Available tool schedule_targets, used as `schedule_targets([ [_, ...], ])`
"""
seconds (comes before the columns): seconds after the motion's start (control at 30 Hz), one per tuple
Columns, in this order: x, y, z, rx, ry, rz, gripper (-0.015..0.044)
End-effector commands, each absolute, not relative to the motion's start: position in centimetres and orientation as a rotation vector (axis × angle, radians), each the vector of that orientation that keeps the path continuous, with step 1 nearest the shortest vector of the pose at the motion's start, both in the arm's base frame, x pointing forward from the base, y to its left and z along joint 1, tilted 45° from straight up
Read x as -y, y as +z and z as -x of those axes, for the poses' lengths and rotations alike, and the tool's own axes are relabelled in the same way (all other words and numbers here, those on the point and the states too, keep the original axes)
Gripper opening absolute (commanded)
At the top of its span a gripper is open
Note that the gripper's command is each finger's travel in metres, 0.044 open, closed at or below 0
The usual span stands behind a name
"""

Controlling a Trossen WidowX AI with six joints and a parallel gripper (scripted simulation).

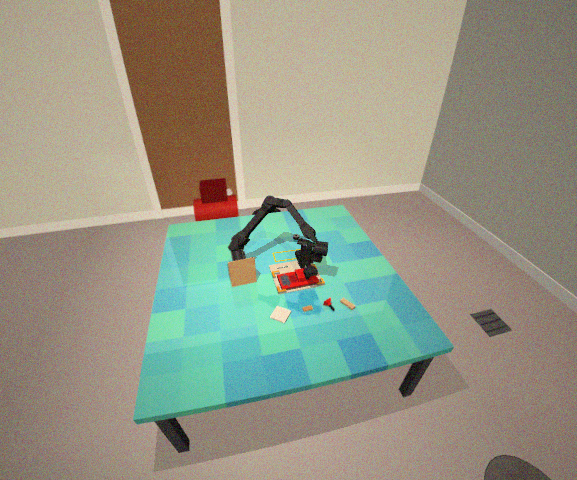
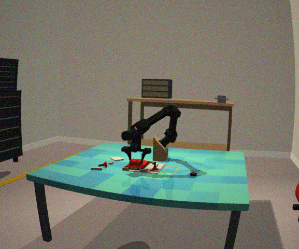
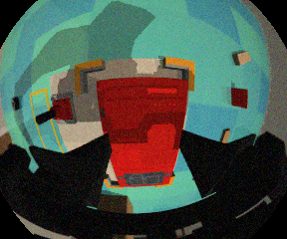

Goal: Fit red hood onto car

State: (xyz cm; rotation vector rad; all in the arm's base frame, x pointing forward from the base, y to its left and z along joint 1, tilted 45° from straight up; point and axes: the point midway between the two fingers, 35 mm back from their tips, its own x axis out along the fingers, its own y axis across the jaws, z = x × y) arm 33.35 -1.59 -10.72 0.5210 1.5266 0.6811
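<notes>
The red hood [image 1: 299, 275] [image 2: 138, 161] [image 3: 159, 141] is over the car chassis in the jig [image 2: 143, 170] [image 3: 179, 62]. My gripper [image 1: 308, 272] [image 2: 137, 161] [image 3: 145, 134] is shut on the hood, with one black finger at each side. The red chassis [image 1: 293, 285] [image 3: 144, 177] lies low between the jig's orange and grey corners, and a grey patterned panel shows at one end. The hood looks roughly lined up with the chassis. The engine, pegs and corner holes are hidden or too small to make out, so I cannot tell whether the hood is seated flat.
A small red part with a black stem [image 2: 154, 167] [image 3: 63, 110] stands beside the jig. A yellow outline [image 2: 162, 173] lies beyond it. A white tile [image 1: 280, 314], wooden blocks [image 1: 347, 303] [image 2: 96, 168] and a red-and-black piece [image 1: 328, 303] lie on the other side.
</notes>
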Motion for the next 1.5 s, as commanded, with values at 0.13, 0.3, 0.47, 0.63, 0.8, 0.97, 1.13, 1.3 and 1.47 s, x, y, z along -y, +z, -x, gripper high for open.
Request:
schedule_targets([
  [0.13,1.6,-10.7,-33.4,-1.526,0.681,-0.521,0.0052],
  [0.3,1.6,-10.7,-33.4,-1.526,0.681,-0.521,0.0184],
  [0.47,1.6,-10.7,-33.4,-1.526,0.681,-0.521,0.0315],
  [0.63,1.6,-10.7,-33.4,-1.526,0.681,-0.521,0.044],
  [0.8,2.1,-10.3,-33.5,-1.526,0.68,-0.521,0.044],
  [0.97,5.3,-7.0,-33.9,-1.524,0.678,-0.521,0.044],
  [1.13,6.7,-5.5,-33.9,-1.523,0.679,-0.522,0.044],
  [1.3,6.7,-5.5,-33.9,-1.523,0.679,-0.522,0.044],
  [1.47,6.7,-5.5,-33.9,-1.523,0.679,-0.522,0.044],
])
